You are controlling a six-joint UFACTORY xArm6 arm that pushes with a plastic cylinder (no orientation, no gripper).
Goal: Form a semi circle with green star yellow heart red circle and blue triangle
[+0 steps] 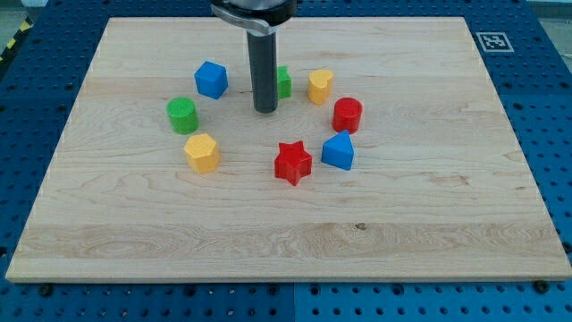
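Observation:
My tip (265, 109) rests on the board near the view's top centre. The green star (283, 81) sits just right of the rod and is partly hidden by it. The yellow heart (320, 86) lies right of the star. The red circle (347, 114) is lower right of the heart. The blue triangle (339, 150) lies below the red circle. These four curve down the right side of the tip. The tip touches none of them that I can see.
A red star (292, 163) lies left of the blue triangle. A yellow hexagon (202, 152), a green cylinder (181, 114) and a blue cube (212, 79) curve along the left side. The wooden board (286, 241) lies on a blue pegboard surface.

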